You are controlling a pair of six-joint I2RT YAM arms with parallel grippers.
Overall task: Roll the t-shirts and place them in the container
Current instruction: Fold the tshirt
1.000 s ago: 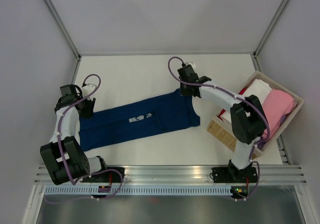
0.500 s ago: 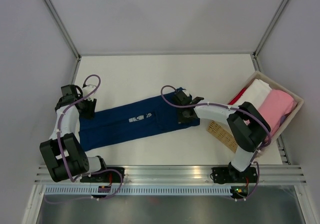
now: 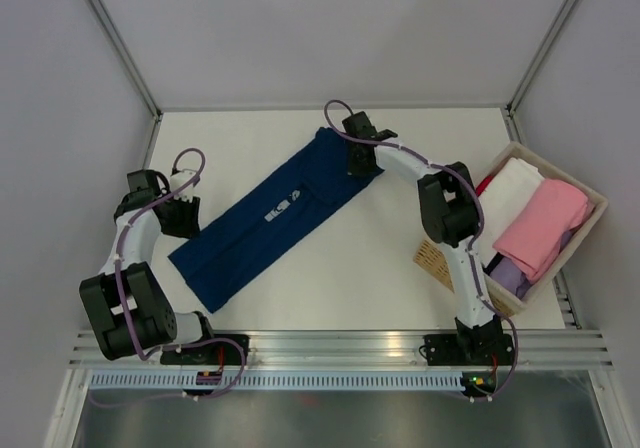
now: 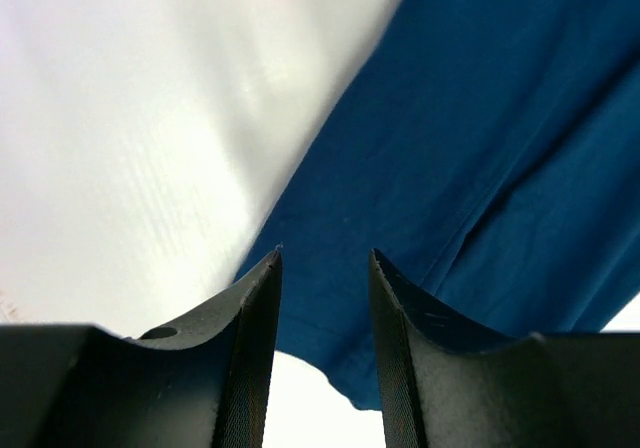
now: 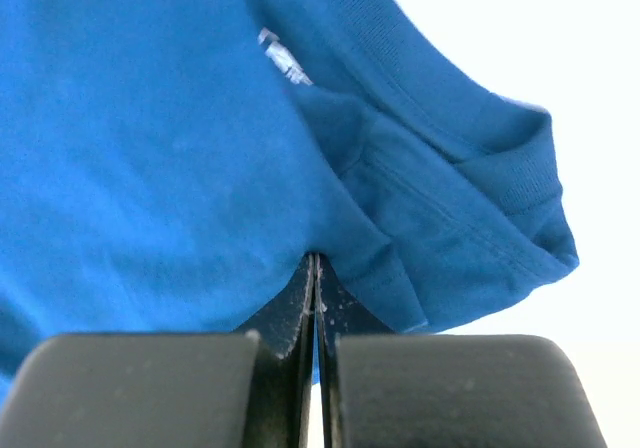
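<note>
Now the folded navy t-shirt lies slanted across mid-frame, swung round from level. The right gripper pinches its collar end and the left gripper has spread and let go, so it looks straightened for rolling

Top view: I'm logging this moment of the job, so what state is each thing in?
navy t-shirt: folded into a long strip, lying flat, unrolled.
left gripper: open, empty, beside the shirt.
right gripper: shut on the collar end.
basket: holding a white shirt and a pink shirt, bundled.
</note>
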